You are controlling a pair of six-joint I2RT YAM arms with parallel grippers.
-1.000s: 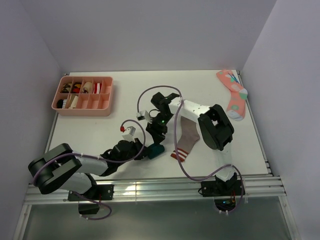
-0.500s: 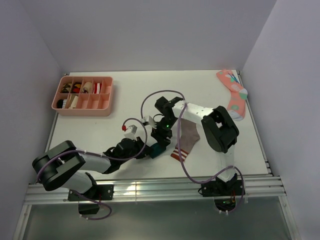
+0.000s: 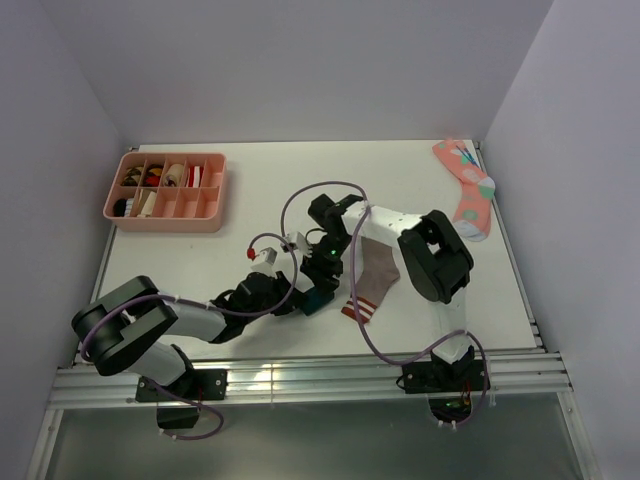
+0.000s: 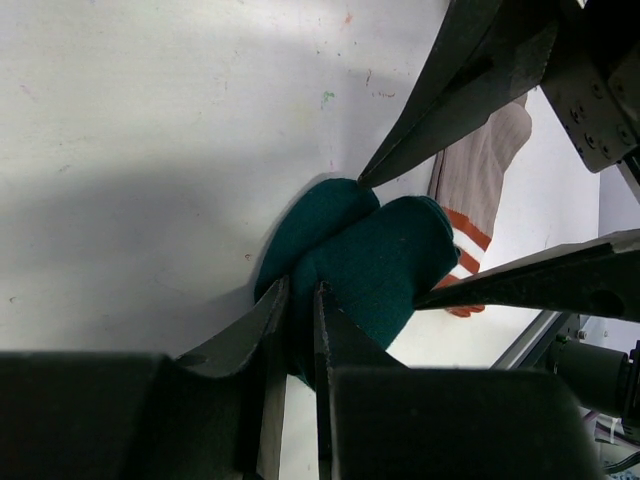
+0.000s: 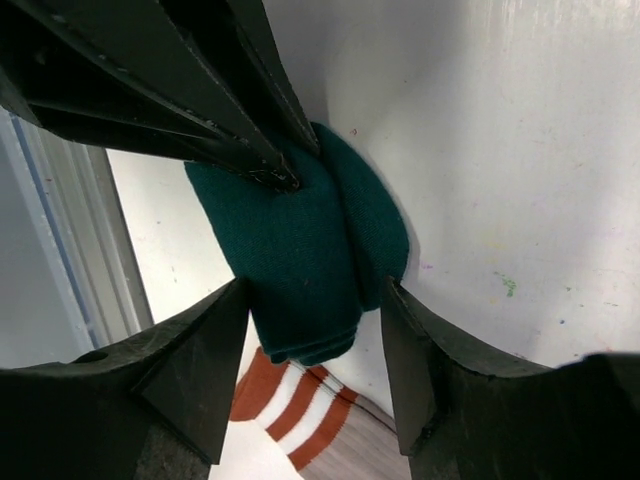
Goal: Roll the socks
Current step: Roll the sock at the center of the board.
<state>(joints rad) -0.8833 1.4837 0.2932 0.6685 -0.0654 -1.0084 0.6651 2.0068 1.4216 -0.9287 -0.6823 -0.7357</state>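
Observation:
The dark green sock lies folded into a thick bundle near the table's front, beside the taupe sock with its red-and-white striped cuff. My left gripper is shut on an edge of the green sock. My right gripper is open. Its fingers straddle the green bundle from above, close to both of its sides. The striped cuff shows just beyond the bundle. The left arm's fingertips pinch the bundle's far edge.
A pink divided tray holding several small items stands at the back left. A coral-pink spotted sock lies at the back right by the wall. The metal rail runs along the near edge. Walls close in on both sides.
The right gripper has come down and slightly right, and now stands over the green bundle. The left arm has shifted a little, still holding the sock.

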